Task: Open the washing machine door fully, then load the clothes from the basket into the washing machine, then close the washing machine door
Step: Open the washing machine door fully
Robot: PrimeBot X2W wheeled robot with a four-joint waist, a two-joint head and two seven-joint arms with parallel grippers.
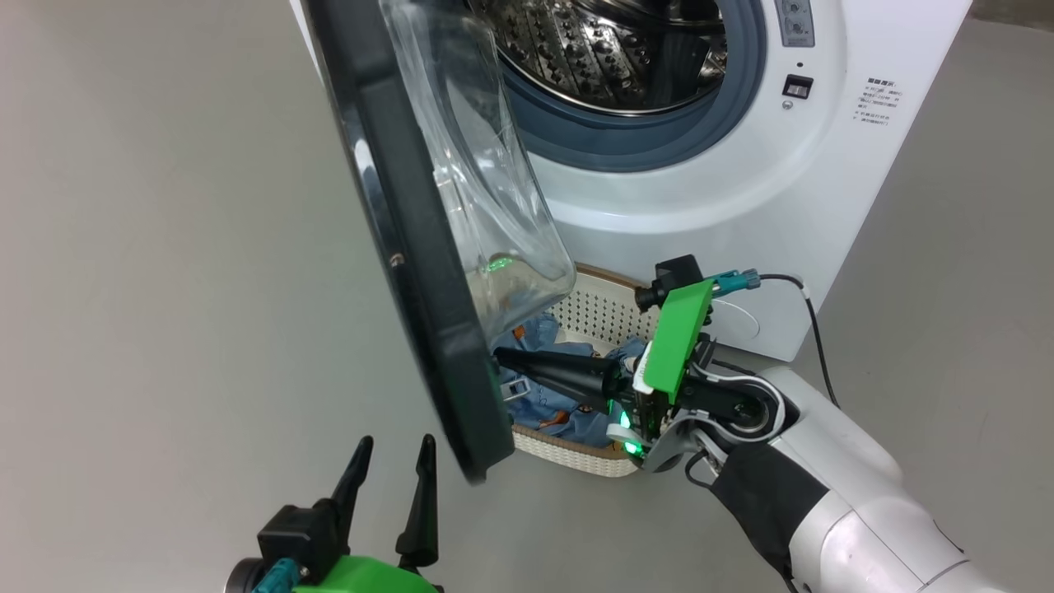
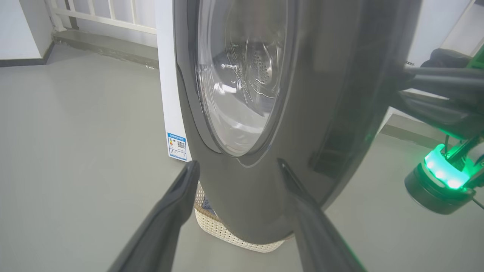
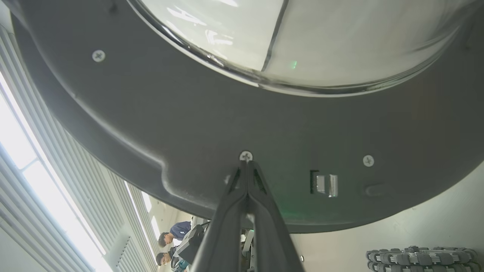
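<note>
Over clothes basket, closed right jaws touch washing machine door [image 3: 151, 113].

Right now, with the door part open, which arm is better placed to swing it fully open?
Probably right: the right end effector, shut, has its tips at the inner face of the washing machine door, ready to push outward. The left end effector sits open on the door's outer side.

White forearm [image 1: 848, 461], green wrist plates [image 1: 679, 338], dark tapered fingers [image 1: 560, 375]
Black cuff [image 1: 766, 494], black cable [image 1: 813, 325] and glowing green lights [image 1: 630, 432] at the right wrist.
</note>
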